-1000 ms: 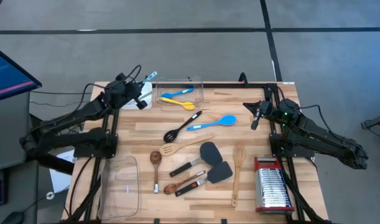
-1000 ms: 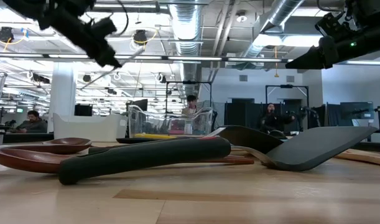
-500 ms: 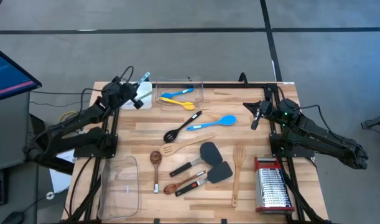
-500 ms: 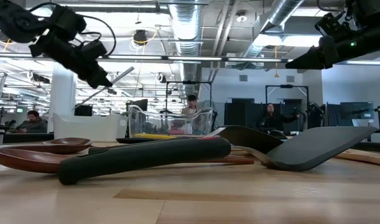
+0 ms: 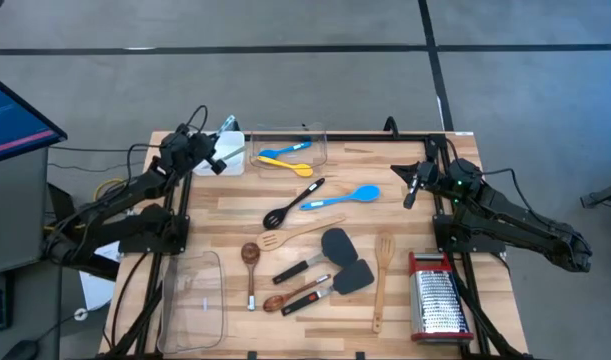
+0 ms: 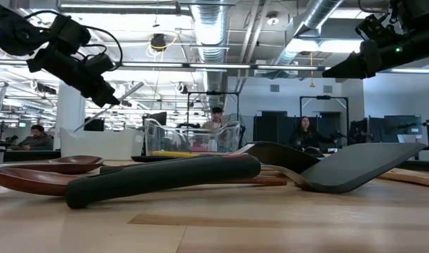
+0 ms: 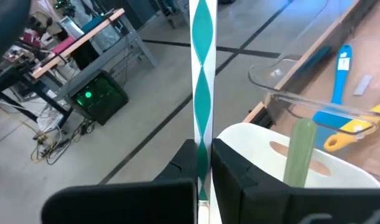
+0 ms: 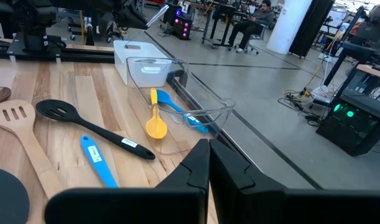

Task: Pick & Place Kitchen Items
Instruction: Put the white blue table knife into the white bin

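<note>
My left gripper (image 5: 217, 150) hangs at the table's far left corner, over the white tray (image 5: 231, 158), shut on a white-and-teal striped piece (image 7: 202, 68). A green-handled piece (image 7: 298, 152) stands in the tray. The clear tub (image 5: 288, 148) holds a blue and a yellow spoon (image 8: 155, 124). On the table lie the black slotted spoon (image 5: 293, 202), a blue spoon (image 5: 342, 197), wooden spoons and spatulas (image 5: 295, 234) and dark grey spatulas (image 5: 333, 245). My right gripper (image 5: 410, 192) hovers shut near the right edge, holding nothing. My left gripper pinches the striped handle (image 7: 202, 140) between its two fingers (image 7: 230, 165), partway along its length. The fingers lie across the handle, slanting slightly down toward the far edge. The piece is lifted clear and slants (image 6: 123, 95), sticking out on both sides of the fingers.
A steel box grater (image 5: 440, 300) with red trim lies near the right front corner. A second clear tub (image 5: 193, 300) stands at the near left. People sit at desks in the room beyond the table.
My left gripper has moved a little toward the table's left edge and sunk, keeping the striped piece above the white tray. It stays shut on the piece, which stays clear of everything.
</note>
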`<state>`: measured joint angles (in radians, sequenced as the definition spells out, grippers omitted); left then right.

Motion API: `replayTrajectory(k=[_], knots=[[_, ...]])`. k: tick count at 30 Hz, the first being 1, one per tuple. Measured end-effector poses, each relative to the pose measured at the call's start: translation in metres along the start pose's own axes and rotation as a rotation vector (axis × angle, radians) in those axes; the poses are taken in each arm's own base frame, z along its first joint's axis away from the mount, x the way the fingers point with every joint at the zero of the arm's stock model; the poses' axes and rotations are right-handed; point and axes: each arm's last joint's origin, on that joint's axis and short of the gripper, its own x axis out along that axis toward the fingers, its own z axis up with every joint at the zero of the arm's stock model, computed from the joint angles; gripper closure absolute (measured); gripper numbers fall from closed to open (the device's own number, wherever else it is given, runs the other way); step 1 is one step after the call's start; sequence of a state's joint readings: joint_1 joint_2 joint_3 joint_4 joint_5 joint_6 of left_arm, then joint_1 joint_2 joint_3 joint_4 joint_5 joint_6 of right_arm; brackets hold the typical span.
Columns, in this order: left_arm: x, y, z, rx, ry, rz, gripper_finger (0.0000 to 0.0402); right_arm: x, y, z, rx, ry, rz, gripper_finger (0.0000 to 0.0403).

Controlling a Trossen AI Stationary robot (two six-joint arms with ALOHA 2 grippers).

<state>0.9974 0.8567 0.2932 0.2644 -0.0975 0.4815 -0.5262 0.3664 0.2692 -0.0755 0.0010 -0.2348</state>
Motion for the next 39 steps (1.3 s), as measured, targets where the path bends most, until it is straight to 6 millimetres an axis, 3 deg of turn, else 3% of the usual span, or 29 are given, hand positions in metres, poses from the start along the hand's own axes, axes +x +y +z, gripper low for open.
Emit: replayTrajectory(k=[8, 18, 34, 39], knots=[[0.021, -0.007, -0.006, -0.016, 0.003, -0.055, 0.0396, 0.0, 0.0, 0.0, 0.0, 0.0, 0.0, 0.0401], [0.039, -0.018, -0.025, -0.004, 0.128, -0.085, 0.0396, 0.0, 0.0, 0.0, -0.008, 0.0, 0.0, 0.0401], [0.043, -0.021, -0.03, -0.002, 0.156, -0.099, 0.0394, 0.0, 0.0, 0.0, -0.008, 0.0, 0.0, 0.0401], [0.043, -0.021, -0.03, -0.008, 0.156, -0.099, 0.0377, 0.0, 0.0, 0.0, -0.008, 0.0, 0.0, 0.0401]])
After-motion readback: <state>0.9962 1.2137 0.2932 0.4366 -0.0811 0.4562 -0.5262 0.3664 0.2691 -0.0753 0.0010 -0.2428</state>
